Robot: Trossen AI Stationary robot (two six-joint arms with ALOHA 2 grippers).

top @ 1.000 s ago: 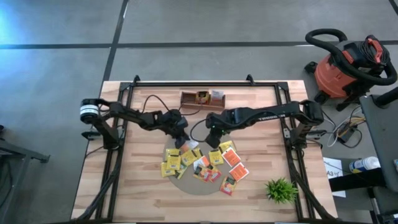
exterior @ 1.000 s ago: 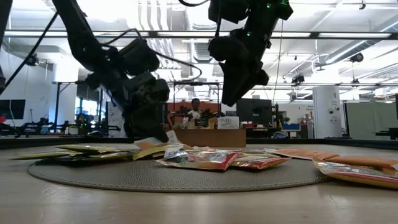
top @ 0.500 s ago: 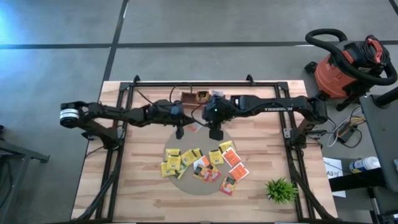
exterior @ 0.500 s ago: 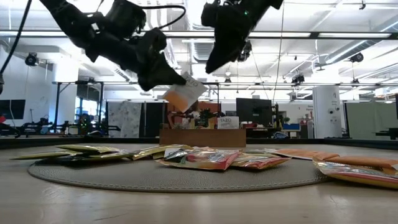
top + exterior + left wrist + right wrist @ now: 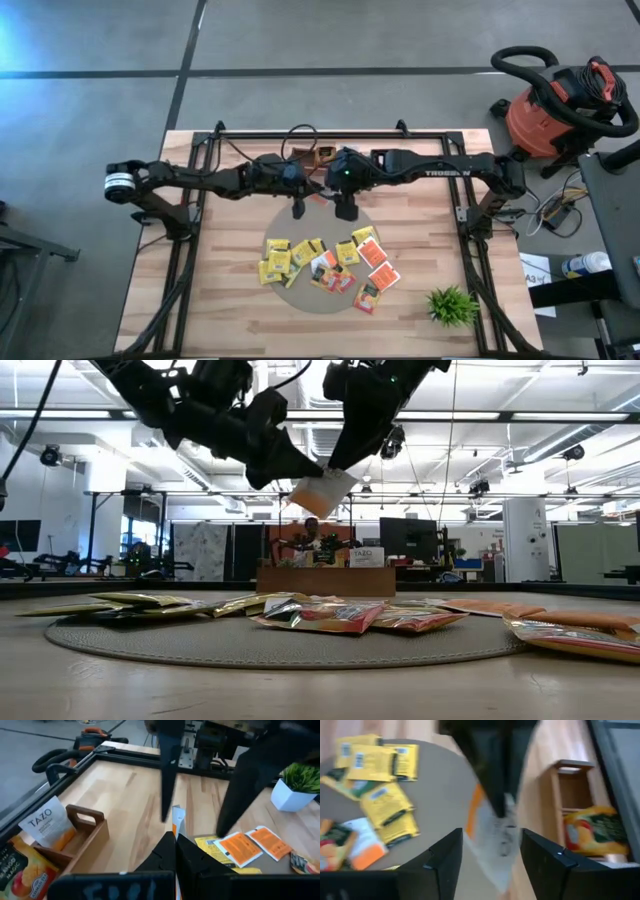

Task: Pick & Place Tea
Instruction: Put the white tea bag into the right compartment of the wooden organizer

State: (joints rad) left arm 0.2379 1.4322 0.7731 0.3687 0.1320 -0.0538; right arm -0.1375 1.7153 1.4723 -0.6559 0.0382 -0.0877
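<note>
While raised above the light wooden table (image 5: 230, 290), between the round grey mat (image 5: 300, 297) and the brown wooden divided tray (image 5: 322, 156), meets in mid-air with the other arm. Left gripper (image 5: 305, 468) pinched shut on one corner of a small flat white-and-orange tea packet (image 5: 322, 491), holding it off the surface, tilted, edge-on in the left wrist view (image 5: 178, 822). Right gripper (image 5: 487, 845) spread apart, one dark finger (image 5: 440, 865) on each side of that same packet (image 5: 492, 840) without closing on it; seen in the low view coming down from above, its tips (image 5: 345, 455) just beside the packet's upper edge. From overhead, both grippers nearly touching near the table's centre, just in front of the tray, the left (image 5: 297, 208) a little to the left of the right (image 5: 345, 210).

Below and nearer the front edge, spread loosely over the mat, the remaining tea-bag packets (image 5: 320, 262): mostly yellow squares at the left and centre, orange-red ones (image 5: 378, 265) at the right, some overlapping. Inside the tray, a white TAZO-labelled packet (image 5: 45, 822) standing upright in one compartment and a yellow-orange fruit-printed packet (image 5: 20, 870) in the next. At the table's front right corner, a small green plant (image 5: 452, 305) in a white pot, well apart from the pile. On the floor beyond the right rear corner, a red and black shop vacuum (image 5: 560, 105).
</note>
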